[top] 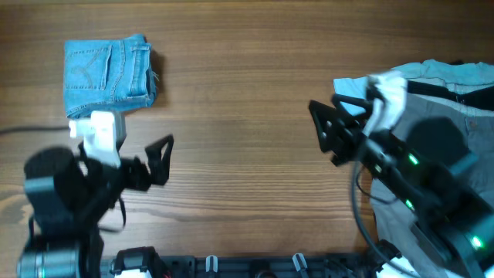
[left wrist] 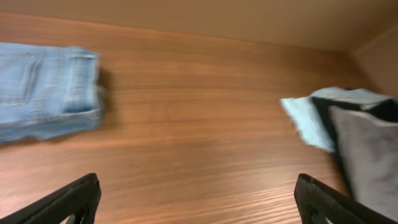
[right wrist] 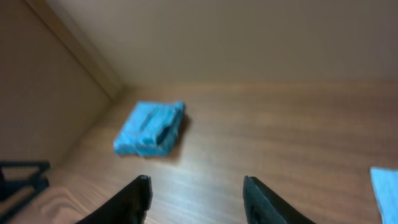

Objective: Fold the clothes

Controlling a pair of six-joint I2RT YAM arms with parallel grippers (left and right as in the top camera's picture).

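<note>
The light blue denim jeans [top: 106,75] lie folded into a compact square at the back left of the table. They also show in the left wrist view [left wrist: 46,90] and small in the right wrist view [right wrist: 150,128]. My left gripper [top: 162,158] is open and empty, hovering over bare wood in front of the jeans and to their right. My right gripper [top: 323,130] is open and empty, over bare wood at the right, next to the pile of other garments.
A pile of other clothes lies at the right edge: grey trousers [top: 432,162] and a pale blue shirt [top: 432,75], also in the left wrist view [left wrist: 367,149]. Wooden table [top: 247,93]. Cables and clips run along the front edge [top: 255,266].
</note>
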